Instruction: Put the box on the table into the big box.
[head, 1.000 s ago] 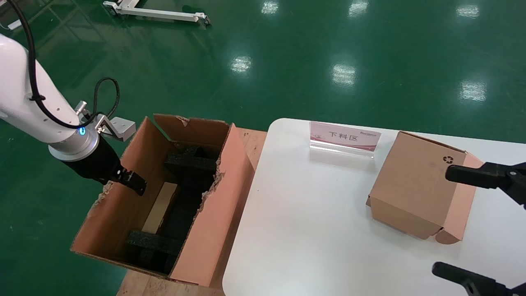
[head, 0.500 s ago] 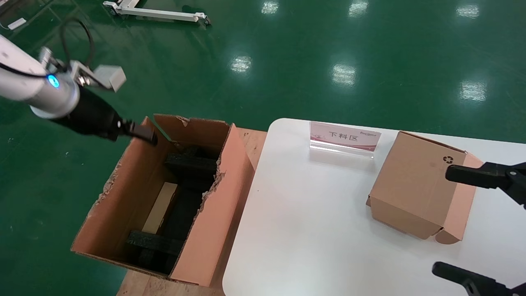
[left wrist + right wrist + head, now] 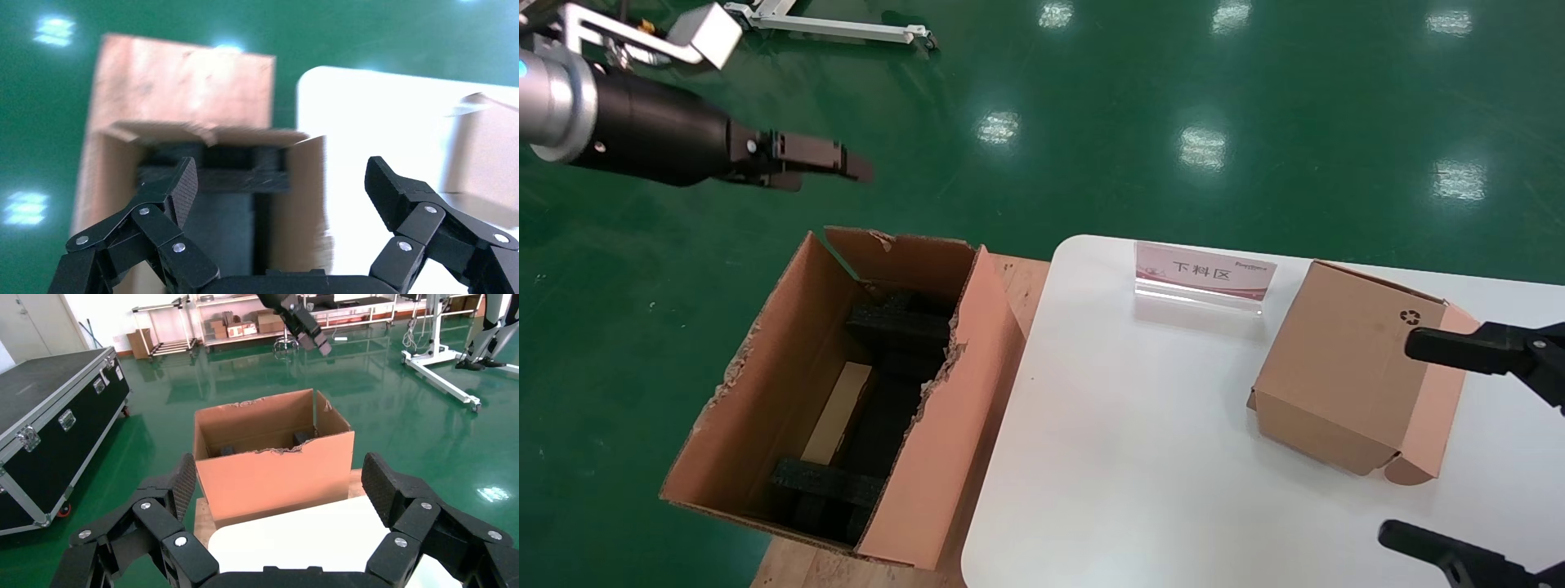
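Observation:
The small slim brown box (image 3: 838, 412) lies inside the big box (image 3: 928, 457), against its left wall, between black foam blocks (image 3: 899, 322). My left gripper (image 3: 838, 171) is open and empty, held high above the far left corner of the big box. In the left wrist view the gripper (image 3: 281, 174) looks down at the big box (image 3: 300, 184). My right gripper (image 3: 1397, 438) is open and empty at the right edge of the white table (image 3: 1132, 457). In the right wrist view the gripper (image 3: 278, 471) faces the big box (image 3: 245, 478).
A cube-like cardboard box with a recycling symbol (image 3: 1336, 367) stands on the table near my right gripper's fingers. A pink sign (image 3: 1204, 272) stands at the table's far edge. The big box rests on a wooden pallet (image 3: 1017, 278) on a green floor.
My left gripper has risen out of the big box and swung up and away, empty. The small box stays inside. The right arm has not moved.

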